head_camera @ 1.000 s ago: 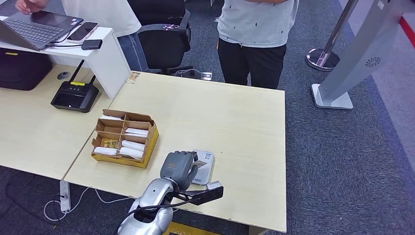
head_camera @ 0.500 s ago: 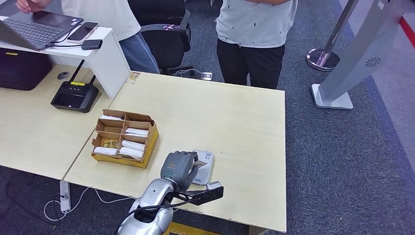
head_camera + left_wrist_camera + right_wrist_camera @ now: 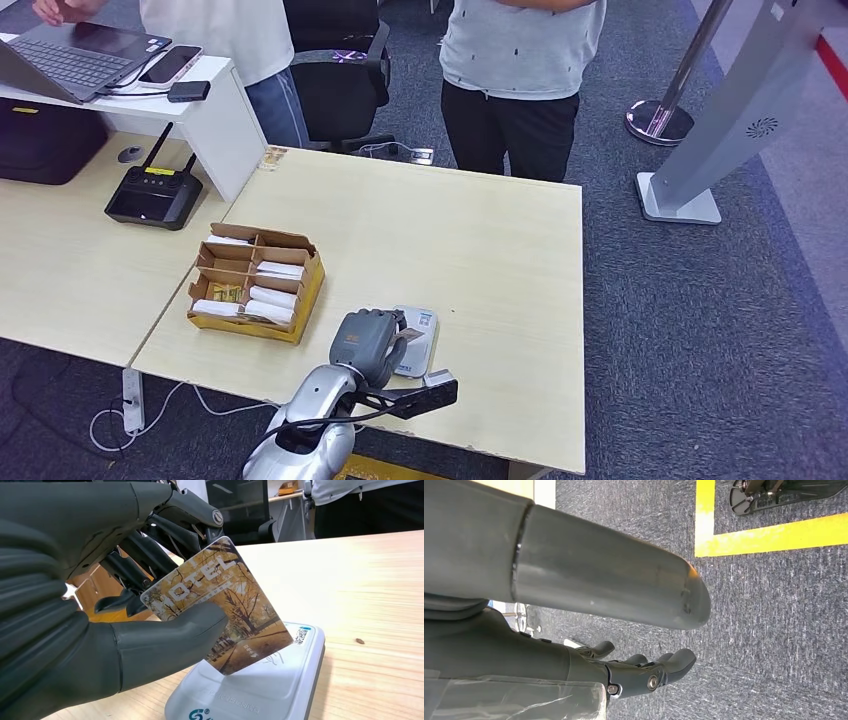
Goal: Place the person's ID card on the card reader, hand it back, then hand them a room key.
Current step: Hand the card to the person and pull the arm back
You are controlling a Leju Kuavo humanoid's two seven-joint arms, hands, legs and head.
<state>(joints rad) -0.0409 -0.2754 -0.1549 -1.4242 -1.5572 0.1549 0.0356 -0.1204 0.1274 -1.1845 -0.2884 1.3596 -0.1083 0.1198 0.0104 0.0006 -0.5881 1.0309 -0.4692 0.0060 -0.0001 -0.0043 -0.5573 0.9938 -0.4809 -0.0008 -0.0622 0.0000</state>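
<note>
On the worktop point(image 3: 480, 250), near its front edge, lies the white reader point(image 3: 418, 338). Left hand point(image 3: 366, 345) sits over the reader's left part, thumb and fingers pinching a card point(image 3: 220, 605). Card tilted, lower corner just above or touching the reader top; cannot tell which. Card print: autumn trees, word "HOTEL" across upper face. Reader carries a small QR sticker point(image 3: 300, 635) at its far corner and a blue-green logo at the near end, letters too cut off to read.

Left of the reader: brown box point(image 3: 256, 283) with compartments holding white cards. Farther left, on the adjoining desk, a black remote controller with antennas. Raised shelf behind holds a laptop point(image 3: 75, 55) and a phone point(image 3: 170, 64). Person in grey shirt point(image 3: 520, 70) stands at the worktop's far edge; office chair point(image 3: 340, 80) beside.

Right hand point(image 3: 644, 672) hangs over grey carpet, fingers loosely apart, holding nothing. Yellow floor tape point(image 3: 769, 535) nearby.
</note>
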